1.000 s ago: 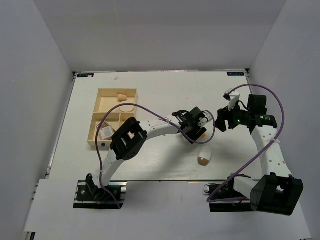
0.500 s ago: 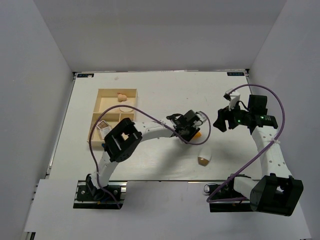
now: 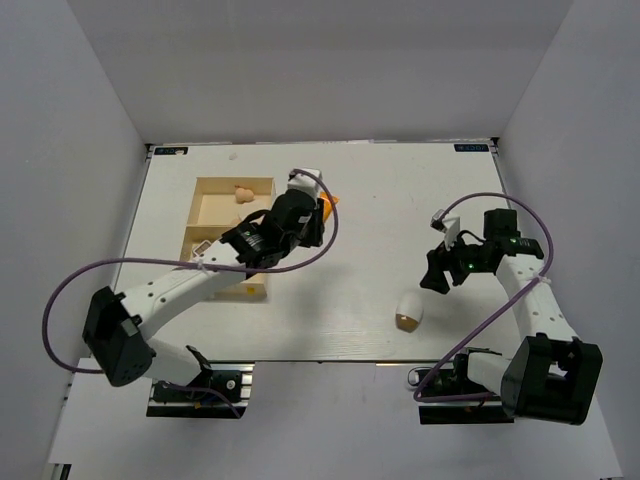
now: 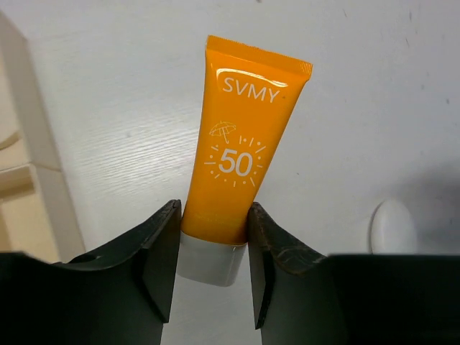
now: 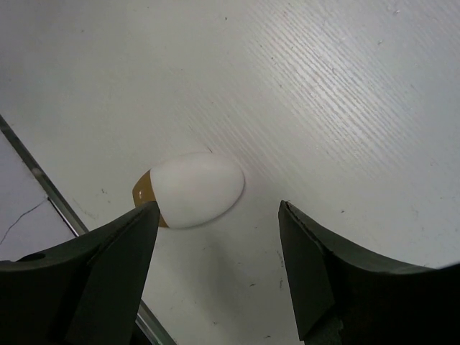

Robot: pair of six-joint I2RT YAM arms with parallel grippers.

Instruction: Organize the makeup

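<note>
My left gripper (image 3: 312, 203) is shut on the orange white-capped tube (image 3: 329, 203) and holds it just right of the pale wooden divided box (image 3: 232, 181). In the left wrist view the tube (image 4: 241, 158) points away between my fingers (image 4: 162, 251), which grip it just above its white cap. The white-tan egg shape (image 3: 408, 312) lies on the table near the front edge. My right gripper (image 3: 437, 277) is open over the table just right of it. In the right wrist view the egg (image 5: 194, 188) lies by the left fingertip (image 5: 147, 212).
A peach sponge (image 3: 243, 193) lies in the box's far compartment; my left arm hides most other compartments. The box wall (image 4: 32, 165) shows at the left of the left wrist view. The table's front rail (image 5: 43, 187) runs close beside the egg.
My left arm has swung left from the table's middle to the box's right side, carrying the orange tube. My right gripper has moved nearer and lower, toward the egg.
</note>
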